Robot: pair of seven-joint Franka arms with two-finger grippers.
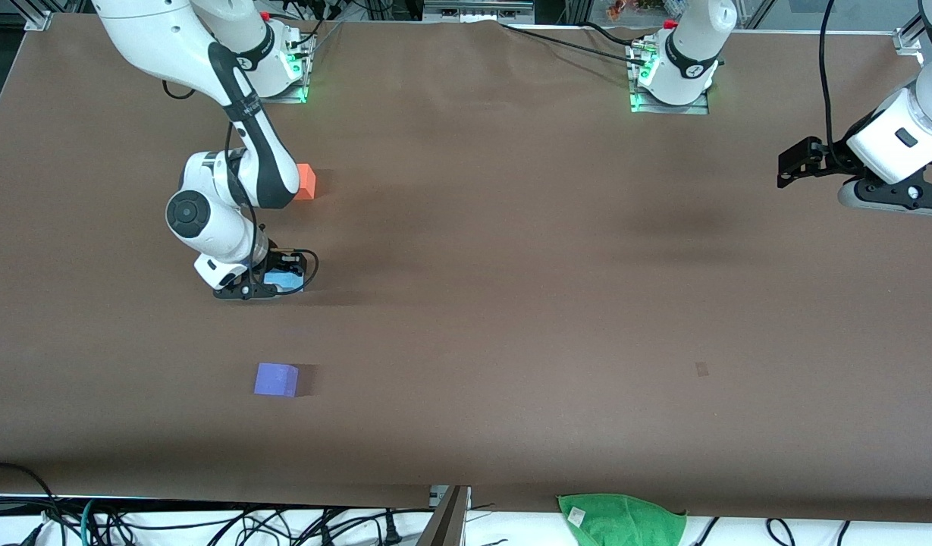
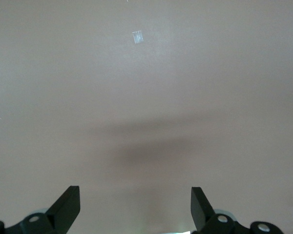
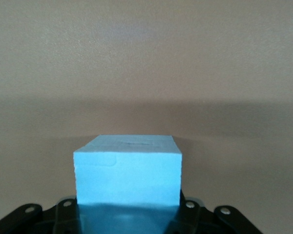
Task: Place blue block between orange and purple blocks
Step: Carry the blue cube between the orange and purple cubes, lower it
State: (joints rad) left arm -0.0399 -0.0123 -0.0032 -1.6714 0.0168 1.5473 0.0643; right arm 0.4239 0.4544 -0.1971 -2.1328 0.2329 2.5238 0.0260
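Observation:
My right gripper [image 1: 277, 287] is low at the table surface, shut on the light sky-blue block [image 1: 285, 281]. That block fills the space between the jaws in the right wrist view [image 3: 128, 170]. The orange block [image 1: 306, 182] lies farther from the front camera, partly hidden by the right arm. The purple block [image 1: 276, 379] lies nearer to the camera. The blue block is roughly in line between them. My left gripper [image 1: 786, 168] waits open and empty above the left arm's end of the table, its fingers wide apart in the left wrist view [image 2: 135, 204].
A green cloth [image 1: 622, 519] lies at the table's front edge. A small pale mark [image 1: 701, 369] is on the brown table cover, also seen in the left wrist view [image 2: 137, 37]. Cables run along the front edge.

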